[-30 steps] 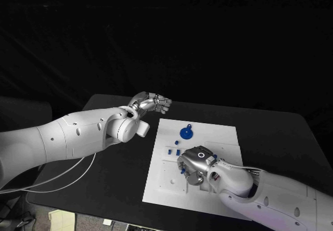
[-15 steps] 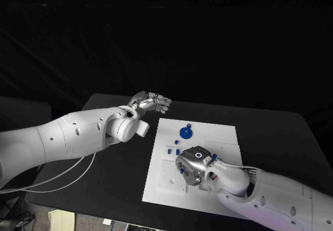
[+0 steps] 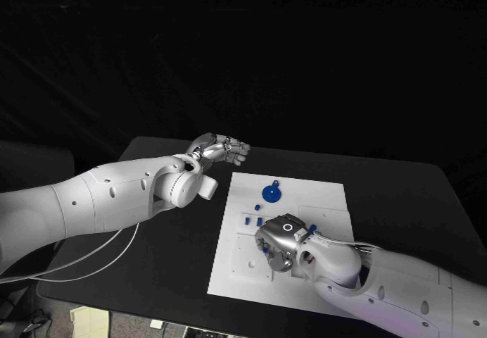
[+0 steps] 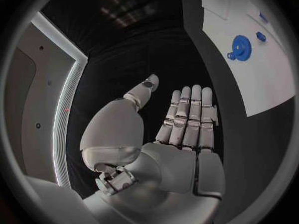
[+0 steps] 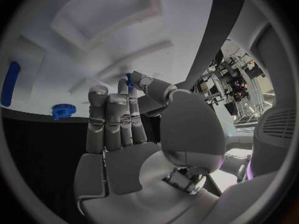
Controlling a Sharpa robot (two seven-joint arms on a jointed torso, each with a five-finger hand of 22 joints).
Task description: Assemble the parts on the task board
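The white task board [image 3: 310, 201] lies in the middle of the black table. A round blue part [image 3: 272, 193] sits near its far edge, and small blue parts [image 3: 247, 220] lie along its left side. My right hand [image 3: 284, 243] hovers low over the board's middle. In the right wrist view it pinches a small blue part [image 5: 127, 78] between thumb and fingertip. A blue toothed part [image 5: 62, 110] and a long blue part [image 5: 10, 83] lie on the board [image 5: 93, 50] beyond it. My left hand [image 3: 218, 149] is held above the table's far left, fingers [image 4: 190, 114] straight and holding nothing.
Bare black table [image 3: 172, 239] lies left of the board under my left arm, with more [image 3: 406, 197] to the right. In the left wrist view the board [image 4: 261, 79] carries the round blue part [image 4: 241, 47] and a small blue part [image 4: 261, 36].
My right hand has crept slightly leftward over the board with the small blue part still pinched. The left arm has not moved.
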